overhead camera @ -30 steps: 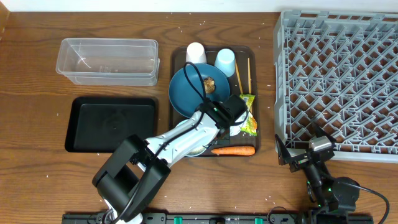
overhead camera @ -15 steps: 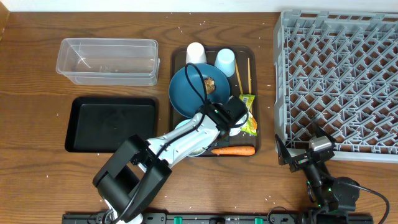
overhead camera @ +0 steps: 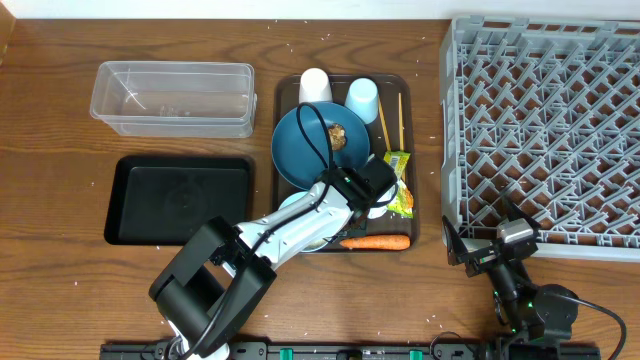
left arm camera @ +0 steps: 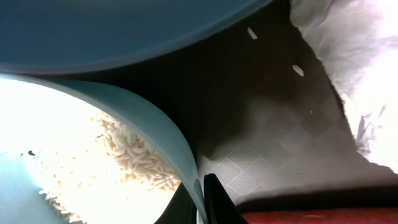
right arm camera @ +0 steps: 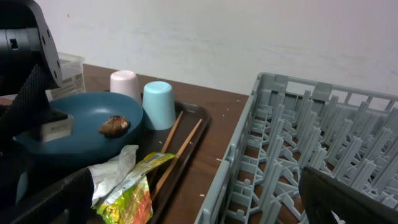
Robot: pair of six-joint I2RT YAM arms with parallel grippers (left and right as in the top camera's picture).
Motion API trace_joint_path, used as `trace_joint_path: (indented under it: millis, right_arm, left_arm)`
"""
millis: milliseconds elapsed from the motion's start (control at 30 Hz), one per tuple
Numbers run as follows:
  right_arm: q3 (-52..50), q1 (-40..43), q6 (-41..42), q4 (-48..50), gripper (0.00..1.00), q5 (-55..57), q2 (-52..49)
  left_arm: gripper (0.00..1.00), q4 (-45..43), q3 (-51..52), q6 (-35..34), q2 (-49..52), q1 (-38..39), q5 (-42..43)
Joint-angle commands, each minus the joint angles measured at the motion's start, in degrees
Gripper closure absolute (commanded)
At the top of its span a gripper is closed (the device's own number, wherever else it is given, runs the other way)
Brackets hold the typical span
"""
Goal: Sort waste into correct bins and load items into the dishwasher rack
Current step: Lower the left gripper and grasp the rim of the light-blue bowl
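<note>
My left gripper (left arm camera: 202,200) is shut on the right rim of the pale blue-white bowl (left arm camera: 158,134), one finger inside and one outside. Loose rice grains (left arm camera: 134,162) lie in the bowl. In the overhead view the left gripper (overhead camera: 345,215) and its arm cover most of the bowl (overhead camera: 292,203). The carrot (overhead camera: 375,241) lies just below, with the tissue (overhead camera: 380,208) and the wrapper (overhead camera: 400,185) to the right. A brown lump (overhead camera: 338,132) sits on the dark blue plate (overhead camera: 300,150). My right gripper (overhead camera: 478,232) stands open beside the rack (overhead camera: 545,130), holding nothing.
The white cup (overhead camera: 315,85), the light blue cup (overhead camera: 361,98) and the chopsticks (overhead camera: 381,120) stand on the brown serving tray (overhead camera: 285,90). The clear tub (overhead camera: 172,98) and the black tray (overhead camera: 180,200) lie to the left.
The left gripper has closed onto the bowl's rim. Neither arm has shifted in the overhead view.
</note>
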State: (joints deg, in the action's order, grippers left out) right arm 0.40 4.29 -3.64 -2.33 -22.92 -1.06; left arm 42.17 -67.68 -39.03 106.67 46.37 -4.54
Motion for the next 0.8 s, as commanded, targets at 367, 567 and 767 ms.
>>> trace_joint_path:
  millis: [367,567,767]
  right_arm:
    - [-0.09,1.31,-0.72,-0.24,0.01,0.22,0.04]
    - [-0.09,1.31,-0.72,-0.24,0.01,0.22,0.04]
    - [-0.09,1.31,-0.72,-0.24,0.01,0.22,0.04]
  left_arm:
    - [0.94,1.55,0.59,-0.26,-4.61,0.04,1.07]
    - [0.94,2.38,0.59,-0.17,-10.45,-0.02,1.05]
    - [0.94,2.43,0.59,0.68,-15.89,-1.36,0.83]
